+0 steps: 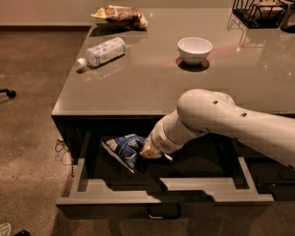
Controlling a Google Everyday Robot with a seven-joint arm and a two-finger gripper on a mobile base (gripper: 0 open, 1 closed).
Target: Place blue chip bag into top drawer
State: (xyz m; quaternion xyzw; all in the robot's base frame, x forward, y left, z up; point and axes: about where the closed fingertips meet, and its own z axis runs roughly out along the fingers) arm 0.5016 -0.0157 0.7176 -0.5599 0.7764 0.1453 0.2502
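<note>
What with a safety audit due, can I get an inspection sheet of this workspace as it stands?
Surface: glossy grey tabletop, reflective.
Job's things: wide grey top drawer pulled open; crumpled dark-blue and white chip bag tilted inside it, left of centre.
Clutter: clear plastic bottle lying on its side; round white bowl upright; brown-red snack bag at the far edge; black wire rack at the far right.
Grippers: end effector inside the drawer opening, against the bag's right end.
Cables: thin wire tangle beside the table's left side.
Surroundings: brown concrete floor.
</note>
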